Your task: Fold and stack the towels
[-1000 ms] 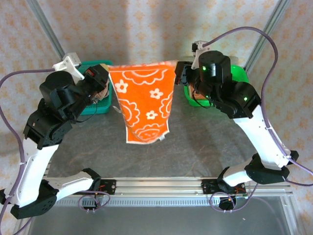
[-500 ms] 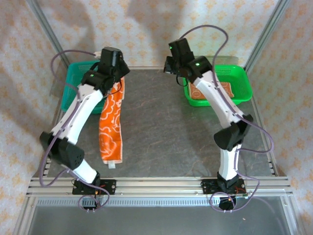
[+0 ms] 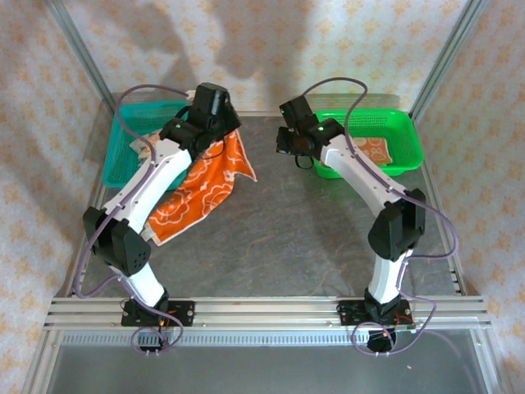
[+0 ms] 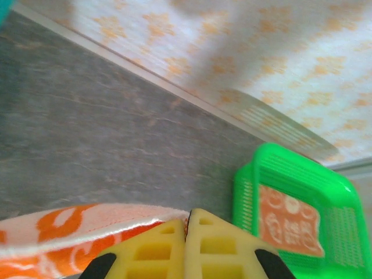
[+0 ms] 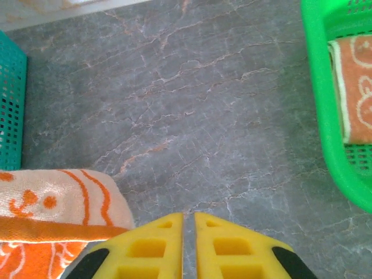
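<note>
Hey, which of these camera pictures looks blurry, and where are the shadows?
Left wrist view: soft all over, green basket and back wall smeared. Right wrist view: crisp, table veins sharp. Top view: even light, faint arm shadows on that wall.

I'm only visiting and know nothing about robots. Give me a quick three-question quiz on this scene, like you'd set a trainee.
1. True or false: the left gripper is shut on the orange towel.
2. What lies in the green basket? A. a second towel B. a cup C. nothing
3. Fill in: the right gripper holds ___.
Key: 1 true; 2 A; 3 nothing.
</note>
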Controlling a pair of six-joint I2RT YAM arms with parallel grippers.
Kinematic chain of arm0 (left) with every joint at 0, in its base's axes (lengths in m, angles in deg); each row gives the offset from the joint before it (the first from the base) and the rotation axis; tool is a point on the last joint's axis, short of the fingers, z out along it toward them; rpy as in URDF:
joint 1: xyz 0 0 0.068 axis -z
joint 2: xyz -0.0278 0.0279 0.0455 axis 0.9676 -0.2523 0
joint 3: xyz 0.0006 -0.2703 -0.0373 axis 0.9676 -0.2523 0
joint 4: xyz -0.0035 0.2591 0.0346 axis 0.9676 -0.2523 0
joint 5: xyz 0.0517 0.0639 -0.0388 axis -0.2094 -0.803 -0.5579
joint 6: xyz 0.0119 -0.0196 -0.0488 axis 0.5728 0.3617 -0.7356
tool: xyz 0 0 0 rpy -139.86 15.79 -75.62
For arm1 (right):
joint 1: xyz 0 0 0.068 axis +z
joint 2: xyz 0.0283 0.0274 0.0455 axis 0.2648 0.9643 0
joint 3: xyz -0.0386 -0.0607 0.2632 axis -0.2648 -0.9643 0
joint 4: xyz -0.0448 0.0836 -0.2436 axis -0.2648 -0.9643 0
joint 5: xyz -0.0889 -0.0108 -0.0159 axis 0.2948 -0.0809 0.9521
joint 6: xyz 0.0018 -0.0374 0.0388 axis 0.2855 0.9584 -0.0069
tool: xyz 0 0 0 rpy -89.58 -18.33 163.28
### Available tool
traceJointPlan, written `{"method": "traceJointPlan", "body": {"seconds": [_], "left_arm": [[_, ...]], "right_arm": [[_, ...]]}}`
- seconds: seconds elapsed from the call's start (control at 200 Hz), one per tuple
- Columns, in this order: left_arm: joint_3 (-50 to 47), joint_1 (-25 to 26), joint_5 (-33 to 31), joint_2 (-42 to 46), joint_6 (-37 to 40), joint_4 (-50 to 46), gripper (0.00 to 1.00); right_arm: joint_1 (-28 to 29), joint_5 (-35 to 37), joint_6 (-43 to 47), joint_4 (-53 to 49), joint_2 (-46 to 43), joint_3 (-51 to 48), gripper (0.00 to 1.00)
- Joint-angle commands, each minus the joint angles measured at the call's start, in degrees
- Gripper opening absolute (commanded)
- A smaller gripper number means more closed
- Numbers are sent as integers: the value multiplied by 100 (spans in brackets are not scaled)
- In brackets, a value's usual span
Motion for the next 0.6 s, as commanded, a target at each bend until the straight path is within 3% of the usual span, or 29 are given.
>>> {"method": "traceJointPlan", "body": {"seconds": [0.0, 0.105, 0.22, 0.43, 0.596], "left_arm": [[559, 270, 70, -139, -147, 244, 0], [843, 489, -124, -277, -100, 109, 0], [294, 516, -243, 11, -186, 95, 0], [-2500, 513, -684, 1712, -319, 581, 0], [-4865, 524, -384, 2801, -917, 975, 0]], "right_arm": [[-146, 282, -172, 359, -604, -343, 13], [-179, 257, -193, 454, -846, -684, 17], [-179, 184, -210, 487, -1025, -973, 21], [-173, -250, -523, 793, -1303, -1754, 26], [20, -398, -861, 1009, -1327, -2381, 28]]}}
